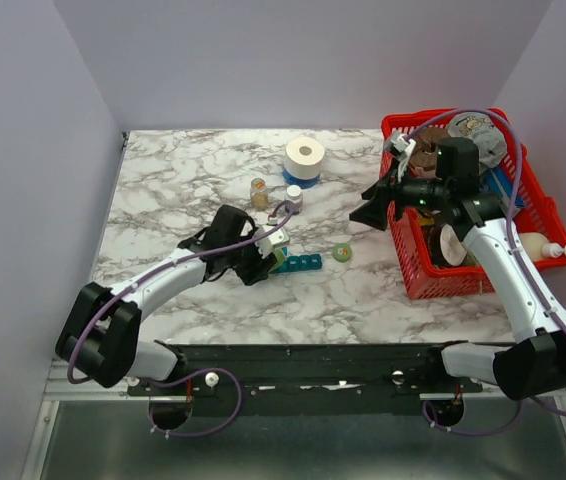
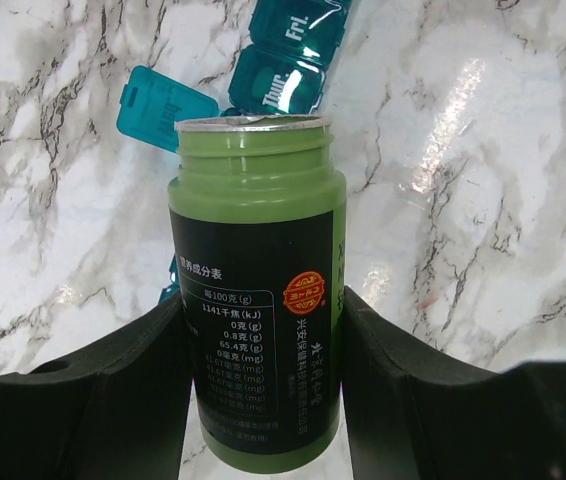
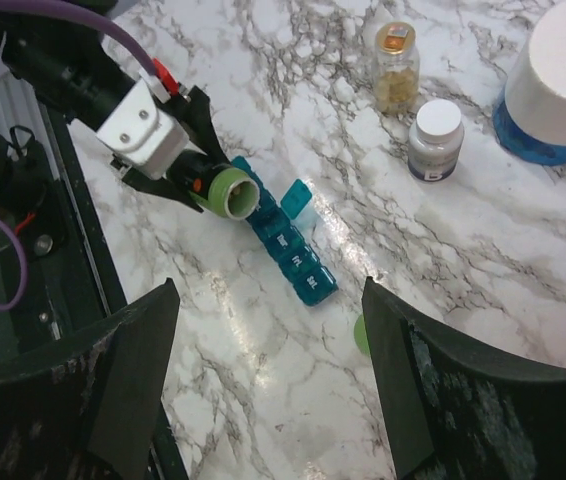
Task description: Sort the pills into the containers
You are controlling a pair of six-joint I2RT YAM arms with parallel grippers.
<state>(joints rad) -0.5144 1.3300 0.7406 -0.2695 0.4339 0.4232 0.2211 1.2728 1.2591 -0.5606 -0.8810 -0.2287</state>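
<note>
While the left hand (image 2: 263,360) clamps a green bottle (image 2: 253,200), teal pill organizer (image 2: 278,85) just beyond its mouth, right hand (image 3: 268,305) wide.

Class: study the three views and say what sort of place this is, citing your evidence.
Probably a robot lab test cell: a left arm and right arm bolted at a marble-pattern table's edge, plain walls boxing it in, and props like a pill organizer and red basket.
</note>
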